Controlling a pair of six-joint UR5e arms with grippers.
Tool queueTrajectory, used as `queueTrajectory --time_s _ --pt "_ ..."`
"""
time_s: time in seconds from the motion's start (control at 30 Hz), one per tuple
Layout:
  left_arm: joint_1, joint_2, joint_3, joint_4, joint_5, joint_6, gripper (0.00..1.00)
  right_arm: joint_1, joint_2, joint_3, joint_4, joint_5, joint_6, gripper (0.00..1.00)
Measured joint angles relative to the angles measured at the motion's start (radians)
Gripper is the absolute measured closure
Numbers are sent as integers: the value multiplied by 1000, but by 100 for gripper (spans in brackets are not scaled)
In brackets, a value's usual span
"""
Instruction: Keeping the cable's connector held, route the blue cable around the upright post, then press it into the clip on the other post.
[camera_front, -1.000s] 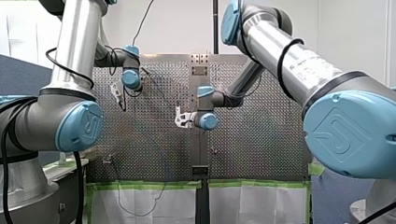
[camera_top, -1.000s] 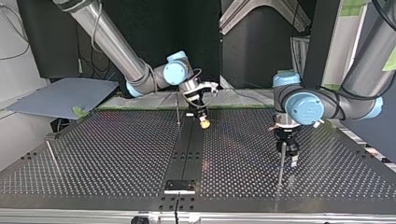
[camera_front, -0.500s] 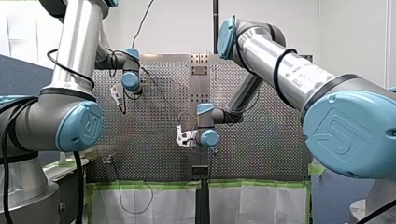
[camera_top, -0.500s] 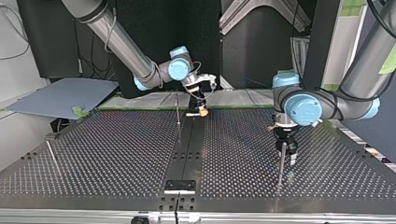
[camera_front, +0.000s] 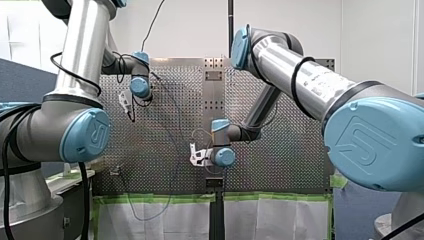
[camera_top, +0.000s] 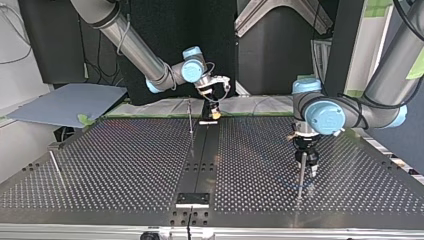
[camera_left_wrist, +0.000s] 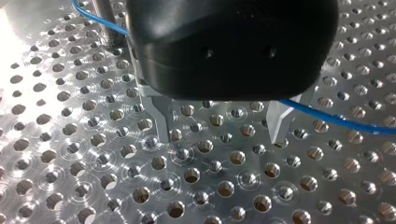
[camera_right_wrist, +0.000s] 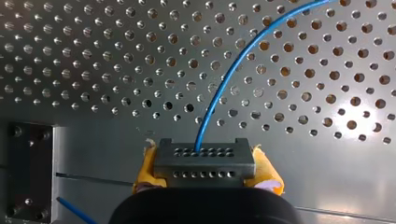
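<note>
At the back of the top view, our right gripper (camera_top: 216, 114) clamps the connector (camera_right_wrist: 204, 161) — blue cable (camera_right_wrist: 233, 74) trailing from it. Our left gripper (camera_left_wrist: 219, 123) hangs wide, empty, beside the upright post (camera_left_wrist: 103, 18), which the cable passes. Clipping, we judge, is not yet done.

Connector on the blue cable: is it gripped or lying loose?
Gripped. In the right wrist view the grey connector sits clamped between my right gripper's yellow pads, with the blue cable running out of it.

My right pincer (camera_front: 196, 155) low over table (camera_front: 285, 150) centre; my left pincer (camera_front: 127, 107) upper-left.
</note>
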Motion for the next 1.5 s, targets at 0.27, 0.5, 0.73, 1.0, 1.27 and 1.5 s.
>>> queueTrajectory --time_s 0.27,0.5,0.73,1.0,1.27,1.5 --pt "1 0 0 1 2 -6 0 1 50 3 -22 13 0 100" --pt "2 0 0 2 2 -7 0 1 121 3 -59 29 0 100" --pt "2 0 0 2 2 -8 0 -1 194 16 -99 49 2 100" --pt "3 0 0 2 1 -8 0 -21 246 89 -178 66 59 100" --pt "4 0 0 2 -1 -8 0 -37 252 149 -255 71 84 100" --pt "4 0 0 2 -1 -8 0 -56 283 164 -321 72 95 100"
